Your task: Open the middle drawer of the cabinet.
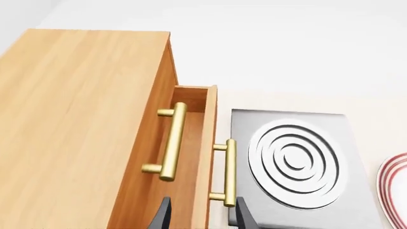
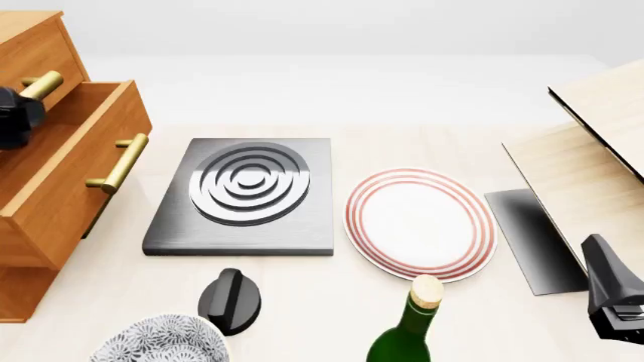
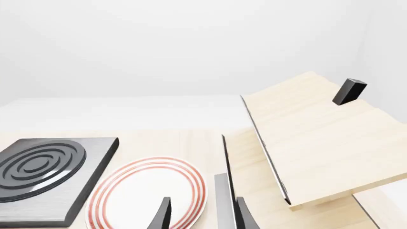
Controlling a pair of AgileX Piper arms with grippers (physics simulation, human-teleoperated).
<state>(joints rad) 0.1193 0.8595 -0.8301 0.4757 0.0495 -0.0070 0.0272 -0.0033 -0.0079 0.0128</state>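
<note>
The orange-brown cabinet [image 2: 30, 45] stands at the table's left edge and also shows in the left wrist view [image 1: 70, 124]. Its middle drawer [image 2: 71, 177] is pulled out, with its brass bar handle [image 2: 121, 162] facing the hob. In the left wrist view the drawer's front [image 1: 205, 152] and handle [image 1: 228, 171] stand out past the upper drawer's handle [image 1: 171, 140]. My left gripper [image 1: 203, 220] is open, its fingertips either side of the drawer front, not closed on the handle. My right gripper [image 3: 202, 219] is open and empty to the right of the plate, at the front right [image 2: 614, 294].
A grey hob [image 2: 246, 192] lies beside the open drawer, with a red-rimmed plate [image 2: 421, 222] to its right. A green bottle [image 2: 408, 332], a black knob [image 2: 229, 300] and a patterned bowl [image 2: 161, 343] stand at the front. Pale wooden boards [image 2: 593, 151] rise at the right.
</note>
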